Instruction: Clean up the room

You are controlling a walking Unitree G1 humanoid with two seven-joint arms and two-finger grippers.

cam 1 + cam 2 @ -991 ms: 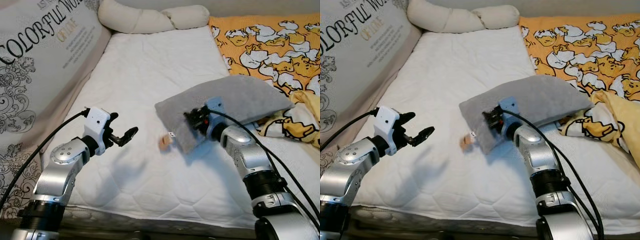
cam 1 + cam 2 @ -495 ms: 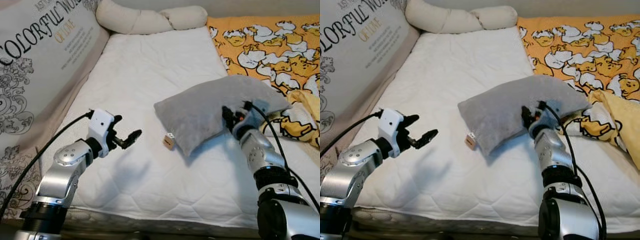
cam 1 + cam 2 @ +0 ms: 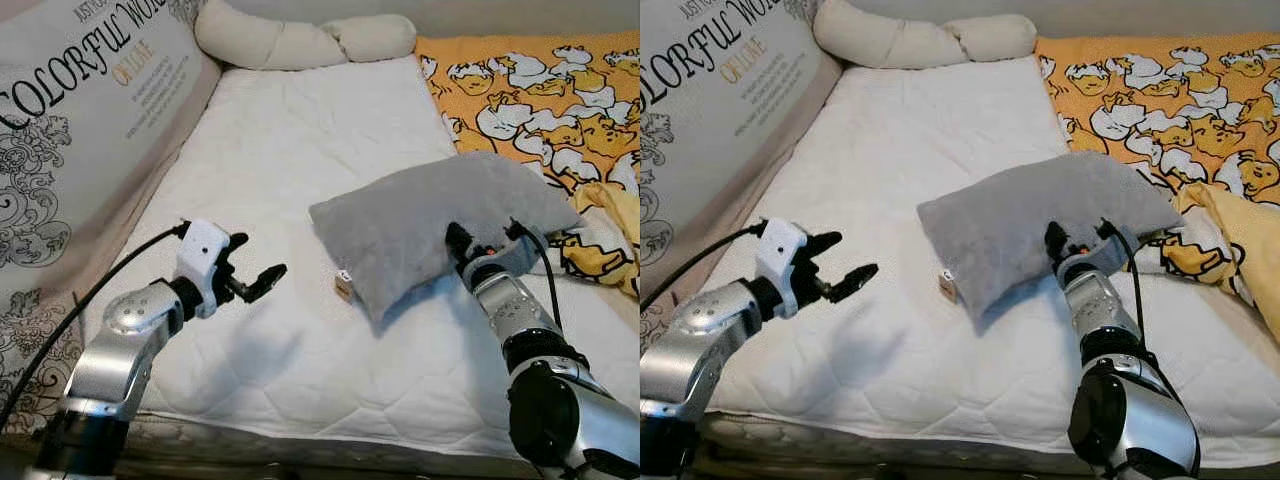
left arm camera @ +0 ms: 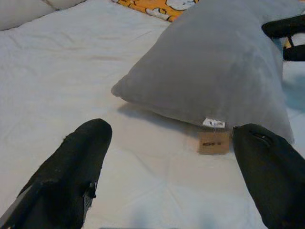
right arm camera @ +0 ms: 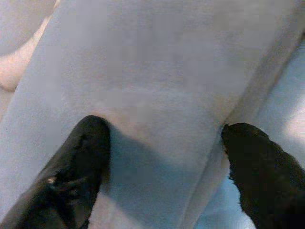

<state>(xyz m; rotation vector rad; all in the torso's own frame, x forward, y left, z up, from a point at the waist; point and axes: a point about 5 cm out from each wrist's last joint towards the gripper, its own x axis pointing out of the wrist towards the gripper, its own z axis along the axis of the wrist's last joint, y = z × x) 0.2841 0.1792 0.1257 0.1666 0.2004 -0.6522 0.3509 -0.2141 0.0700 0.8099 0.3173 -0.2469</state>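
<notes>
While my right gripper (image 5: 162,157) presses its spread fingers against the grey pillow (image 3: 430,225) lying toward the mattress's (image 3: 300,150) right edge, nothing is clamped. My left gripper (image 4: 171,167) hovers wide open and empty near the front-left corner, facing the pillow's small tan tag (image 4: 213,141).

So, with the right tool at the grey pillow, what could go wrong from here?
1. The right tool has its fingers open against the grey pillow; soft fabric may slip or bunch, so a grasp could catch only a fold.
2. A small tan tag lies at the pillow's edge on the white mattress; it may snag or drag.
3. The left tool hovers open nearby and could collide if the pillow swings.
</notes>
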